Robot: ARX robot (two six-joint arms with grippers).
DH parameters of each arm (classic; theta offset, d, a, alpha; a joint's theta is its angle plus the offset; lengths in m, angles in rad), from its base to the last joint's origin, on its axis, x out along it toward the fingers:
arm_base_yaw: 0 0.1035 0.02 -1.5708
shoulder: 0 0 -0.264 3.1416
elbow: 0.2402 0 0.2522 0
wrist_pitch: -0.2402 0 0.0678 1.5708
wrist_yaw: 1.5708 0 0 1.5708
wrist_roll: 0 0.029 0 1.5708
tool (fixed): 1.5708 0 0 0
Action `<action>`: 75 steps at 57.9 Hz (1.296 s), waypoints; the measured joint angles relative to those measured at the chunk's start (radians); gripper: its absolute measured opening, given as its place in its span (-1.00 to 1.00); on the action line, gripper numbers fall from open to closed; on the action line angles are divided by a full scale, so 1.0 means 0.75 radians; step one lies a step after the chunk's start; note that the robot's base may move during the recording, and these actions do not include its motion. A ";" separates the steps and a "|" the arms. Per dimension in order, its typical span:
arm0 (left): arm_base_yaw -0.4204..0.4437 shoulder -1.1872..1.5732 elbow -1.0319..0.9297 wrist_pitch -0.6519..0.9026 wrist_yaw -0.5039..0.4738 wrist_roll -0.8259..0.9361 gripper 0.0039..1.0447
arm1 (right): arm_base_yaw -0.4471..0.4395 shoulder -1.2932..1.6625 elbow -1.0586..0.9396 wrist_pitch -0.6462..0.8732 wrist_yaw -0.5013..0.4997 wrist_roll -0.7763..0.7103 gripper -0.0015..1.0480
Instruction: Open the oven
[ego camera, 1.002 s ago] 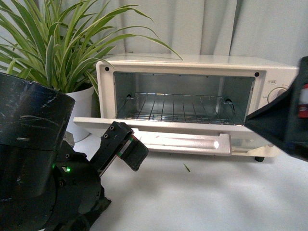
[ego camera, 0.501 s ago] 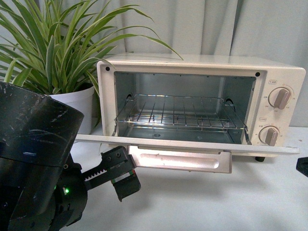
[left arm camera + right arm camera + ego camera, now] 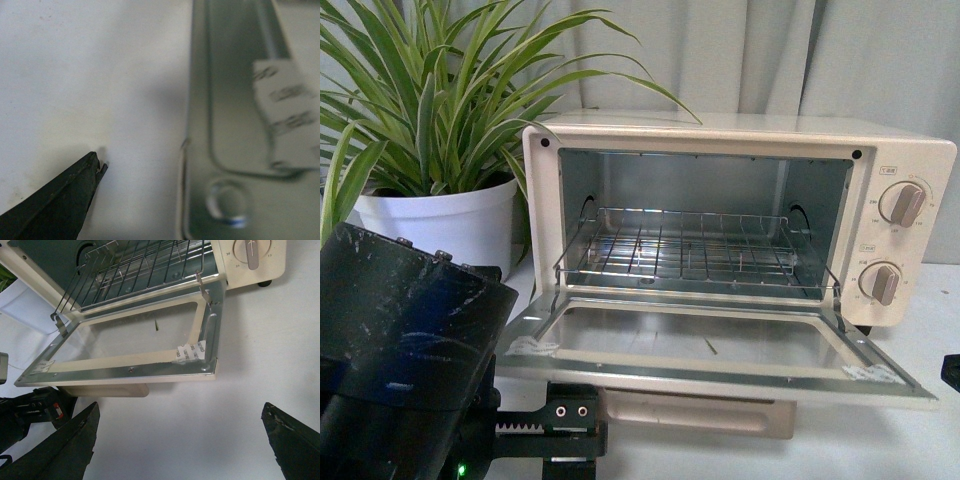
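The cream-white oven point(image 3: 740, 130) stands at the back with its door point(image 3: 720, 378) swung down, nearly flat. The wire rack point(image 3: 690, 250) is drawn partly out. The bar handle point(image 3: 700, 412) hangs under the door's front edge. Two beige knobs point(image 3: 902, 203) are on the right panel. My left gripper point(image 3: 575, 430) is open and empty, low under the door's left front corner. In the left wrist view one finger point(image 3: 75, 192) shows beside the door's metal frame point(image 3: 200, 150). My right gripper point(image 3: 180, 406) is open and empty over the table in front of the door point(image 3: 130, 369).
A spider plant point(image 3: 430, 110) in a white pot point(image 3: 450, 225) stands left of the oven. My left arm's black body point(image 3: 410, 340) fills the lower left. A grey curtain hangs behind. A small green leaf scrap point(image 3: 710, 345) shows through the door glass.
The door has dropped from half-open to nearly flat and the rack has slid forward. My left gripper has sunk down below the door. The right arm has almost left the front view.
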 joint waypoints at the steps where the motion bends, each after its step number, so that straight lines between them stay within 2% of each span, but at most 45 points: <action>1: -0.003 0.000 -0.004 0.000 -0.008 0.026 0.88 | 0.000 0.000 -0.002 0.000 0.000 -0.001 0.82; 5: -0.018 0.000 -0.014 0.022 -0.064 0.119 0.88 | 0.000 0.001 -0.009 0.000 -0.001 -0.004 0.82; 22: -0.039 -0.054 -0.102 0.124 -0.108 0.398 0.88 | -0.021 -0.046 -0.047 -0.030 -0.025 -0.029 0.82; 30: -0.046 -0.152 -0.191 0.174 -0.092 0.465 0.88 | -0.034 -0.130 -0.078 -0.082 -0.039 -0.053 0.82; 43: -0.095 -0.439 -0.351 0.170 0.030 0.433 0.88 | -0.031 -0.350 -0.148 -0.221 -0.038 -0.114 0.82; 50: -0.114 -0.709 -0.470 0.084 0.057 0.371 0.88 | -0.026 -0.562 -0.189 -0.357 -0.064 -0.152 0.82; 59: -0.108 -1.028 -0.573 -0.044 0.018 0.358 0.88 | -0.043 -0.791 -0.228 -0.513 -0.084 -0.195 0.82; 69: -0.094 -1.426 -0.651 -0.326 0.016 0.282 0.88 | -0.060 -0.857 -0.280 -0.488 -0.065 -0.247 0.82; 75: -0.097 -1.652 -0.685 -0.433 -0.056 0.248 0.88 | -0.051 -0.890 -0.334 -0.437 -0.050 -0.255 0.82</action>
